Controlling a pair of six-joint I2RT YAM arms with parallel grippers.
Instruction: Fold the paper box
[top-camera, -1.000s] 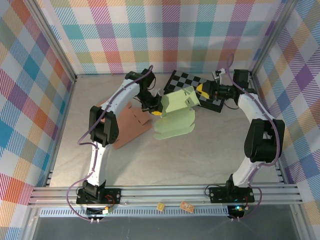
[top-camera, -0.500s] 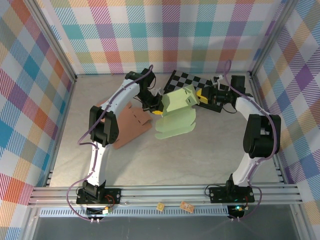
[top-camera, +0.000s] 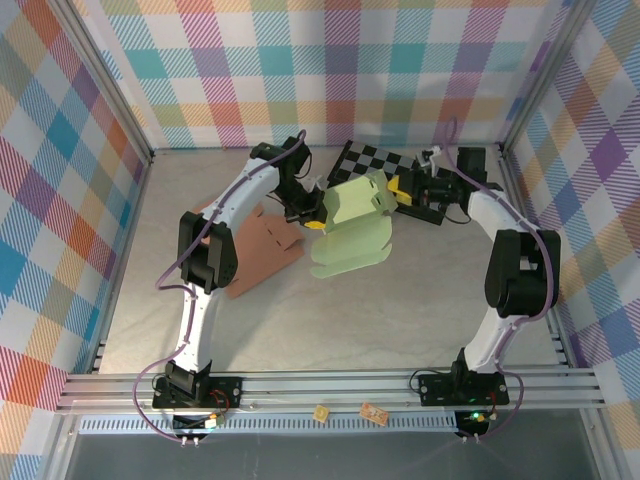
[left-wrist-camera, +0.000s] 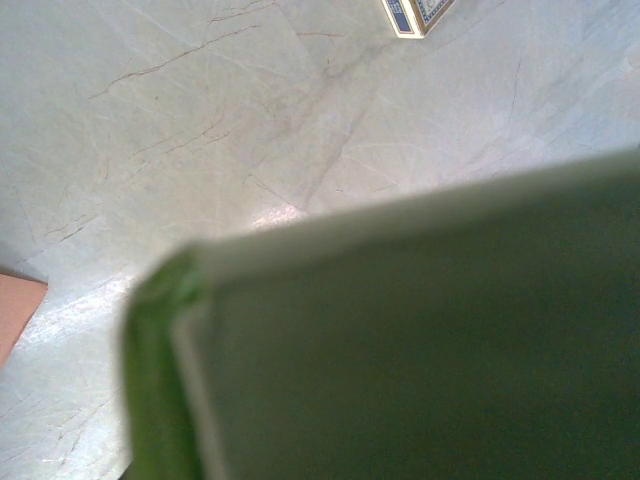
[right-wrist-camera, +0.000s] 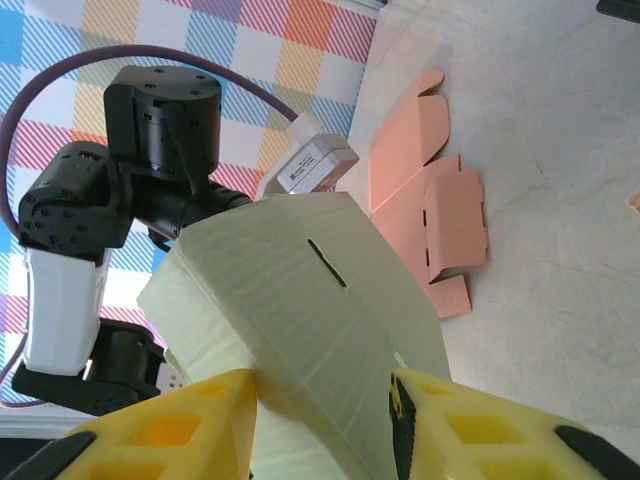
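The pale green paper box (top-camera: 356, 214) is held up above the counter (top-camera: 300, 320) by the left end effector, just in front of the checkered board (top-camera: 372, 160). Its upper part is raised and partly folded, while a flat flap hangs above the counter farther from the board.

The left end effector (top-camera: 315, 222) is on the box's side away from the board, clenched on the box's edge. In the left wrist view a green panel (left-wrist-camera: 430, 350) shows very close and blurred.

The right end effector (top-camera: 400, 186) is over the board's near edge, at the box's board-side corner. Its yellow fingers (right-wrist-camera: 175, 430) stand apart and released, and the box's slotted face (right-wrist-camera: 300, 300) shows between them. I cannot tell whether they touch it.

A flat pink cardboard blank (top-camera: 265, 250) lies beyond the box, well apart from the board.
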